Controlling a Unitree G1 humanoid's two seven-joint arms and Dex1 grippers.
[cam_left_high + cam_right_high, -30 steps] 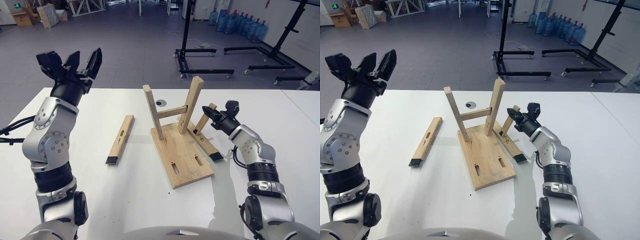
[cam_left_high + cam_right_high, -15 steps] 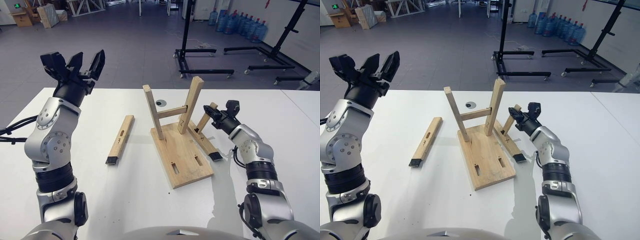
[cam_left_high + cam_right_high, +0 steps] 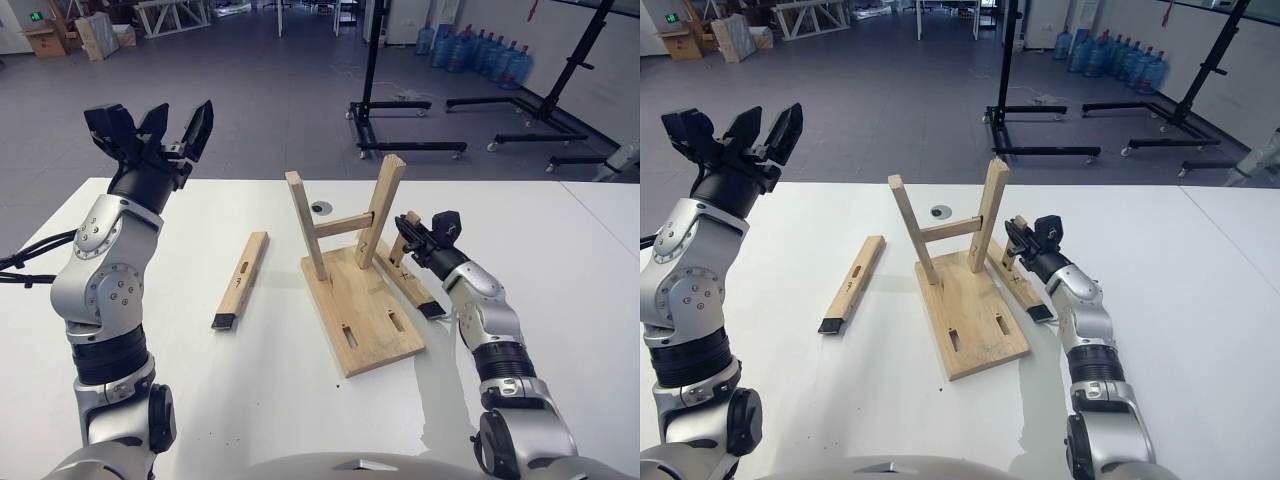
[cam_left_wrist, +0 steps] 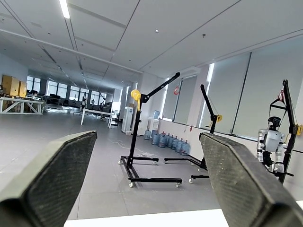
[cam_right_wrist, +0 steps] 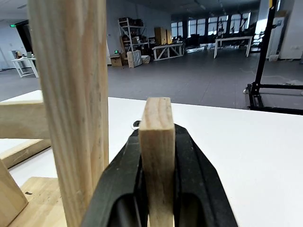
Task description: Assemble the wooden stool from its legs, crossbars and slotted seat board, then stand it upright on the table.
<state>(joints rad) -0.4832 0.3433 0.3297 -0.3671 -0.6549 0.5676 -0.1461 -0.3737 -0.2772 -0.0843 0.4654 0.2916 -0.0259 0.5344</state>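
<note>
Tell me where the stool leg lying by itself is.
In the left eye view the lone leg lies on the table, to the robot's left of the seat board, not touching it.

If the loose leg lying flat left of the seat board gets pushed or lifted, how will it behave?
The loose leg looks like solid wood, so probably stiff and fairly light. It lies on a flat face on the table, so it should slide, not roll. The dark cap at its near end may drag and pivot it.
</note>
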